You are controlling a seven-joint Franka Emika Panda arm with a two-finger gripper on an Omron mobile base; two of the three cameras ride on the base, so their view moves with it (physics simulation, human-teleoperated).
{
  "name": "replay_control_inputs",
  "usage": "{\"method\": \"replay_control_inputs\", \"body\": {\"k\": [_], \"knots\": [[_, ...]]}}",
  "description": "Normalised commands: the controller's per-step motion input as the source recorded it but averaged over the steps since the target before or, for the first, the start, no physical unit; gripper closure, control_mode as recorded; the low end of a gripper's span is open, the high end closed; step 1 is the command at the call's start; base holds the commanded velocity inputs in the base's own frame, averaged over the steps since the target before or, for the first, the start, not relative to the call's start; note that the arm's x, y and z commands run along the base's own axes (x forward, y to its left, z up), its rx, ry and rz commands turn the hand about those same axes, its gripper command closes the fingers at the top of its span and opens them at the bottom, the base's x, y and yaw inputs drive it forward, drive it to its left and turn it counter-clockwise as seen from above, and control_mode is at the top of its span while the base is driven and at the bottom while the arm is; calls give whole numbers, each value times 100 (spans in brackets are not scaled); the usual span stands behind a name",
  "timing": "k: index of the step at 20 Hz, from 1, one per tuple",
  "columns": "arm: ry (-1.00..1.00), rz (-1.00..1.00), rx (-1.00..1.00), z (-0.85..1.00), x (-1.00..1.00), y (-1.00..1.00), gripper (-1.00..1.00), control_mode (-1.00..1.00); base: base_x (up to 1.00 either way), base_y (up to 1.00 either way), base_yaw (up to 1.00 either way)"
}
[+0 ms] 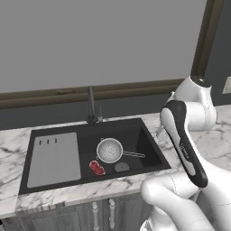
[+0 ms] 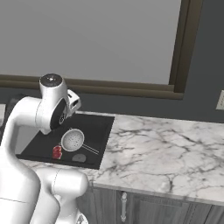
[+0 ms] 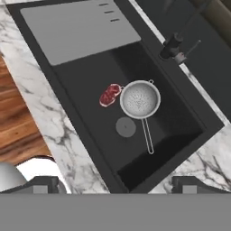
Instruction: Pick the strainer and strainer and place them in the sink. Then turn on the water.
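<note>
In the left base view, one strainer (image 1: 109, 150) lay inside the sink (image 1: 151, 137), bowl up, its thin wire handle running toward the basin's right wall. A small red item (image 1: 96, 168) sat just beside the bowl on the near-left, and the round grey drain (image 1: 121, 167) lay near the bowl's front. The flat grey slotted board (image 1: 54, 159) covered the left part of the basin. The dark arched faucet (image 1: 91, 106) stood at the back rim, behind the strainer. The white arm rose at the right, over the marble table (image 1: 9, 144).

In the right base view, the same strainer (image 2: 72, 140) sat in the black basin, partly behind the arm, its handle pointing toward the table on the right; the red item (image 2: 57, 152) and drain (image 2: 79, 157) lay in front of it. No second strainer could be made out on the table.

In the hand view, the fingers (image 3: 115, 186) stood wide apart and empty, raised well above the basin. The strainer (image 3: 140, 99) lay ahead of them, its long axis running from the bowl back toward the fingers. The faucet's base and small lever (image 3: 173, 49) lay farther on, beyond the bowl and to the right. Judging by this, the next reach would go away from the sink toward the other strainer, wherever it lay.
</note>
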Motion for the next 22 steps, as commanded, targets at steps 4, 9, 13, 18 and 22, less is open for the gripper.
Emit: {"method": "replay_control_inputs", "body": {"k": [4, 9, 13, 18, 22], "knots": [[1, -36, 0, 49, -31, 0, -100, -100, 0, 0, 0], [0, -31, 0, 14, -30, -9, -100, -100, 0, 0, 0], [-2, -24, 0, 6, -63, -27, -100, -100, 0, 0, 0], [-11, -16, 0, 5, -71, -32, -100, -100, 0, 0, 0], [-20, -6, 0, 9, -67, -17, -100, -100, 0, 0, 0]]}}
